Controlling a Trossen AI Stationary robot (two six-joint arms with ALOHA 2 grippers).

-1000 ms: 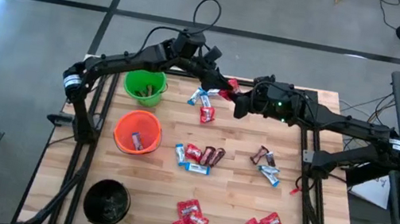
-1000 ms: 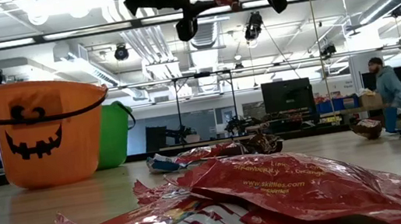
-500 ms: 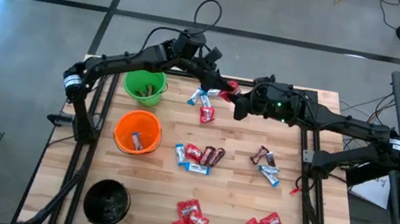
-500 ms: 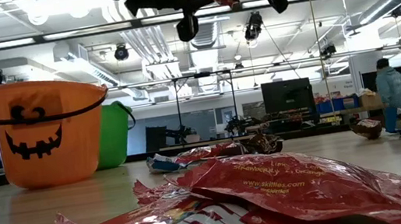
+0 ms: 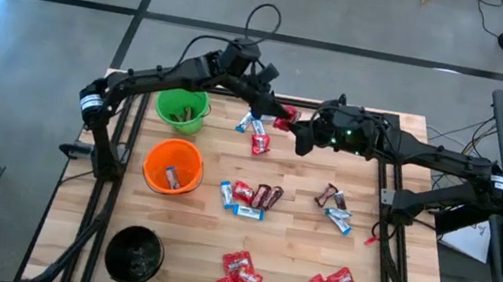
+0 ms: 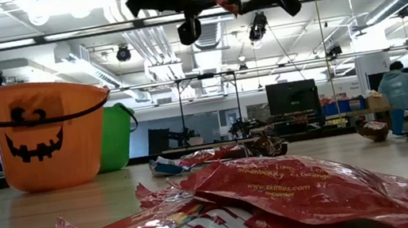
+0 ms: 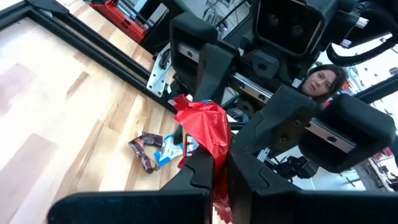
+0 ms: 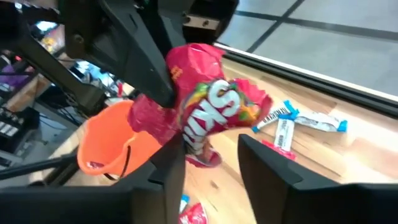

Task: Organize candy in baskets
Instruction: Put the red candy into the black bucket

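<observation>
Crumpled red candy packet (image 8: 205, 118) aloft above the table's far edge; green (image 5: 181, 110), orange (image 5: 173, 166), black buckets (image 5: 133, 254) upright.

Three baskets (image 5: 173, 166) stand in a line along the bench's (image 5: 293, 259) left side; candy (image 5: 249, 193) lies scattered to their right, mid-bench and toward the front.
</observation>
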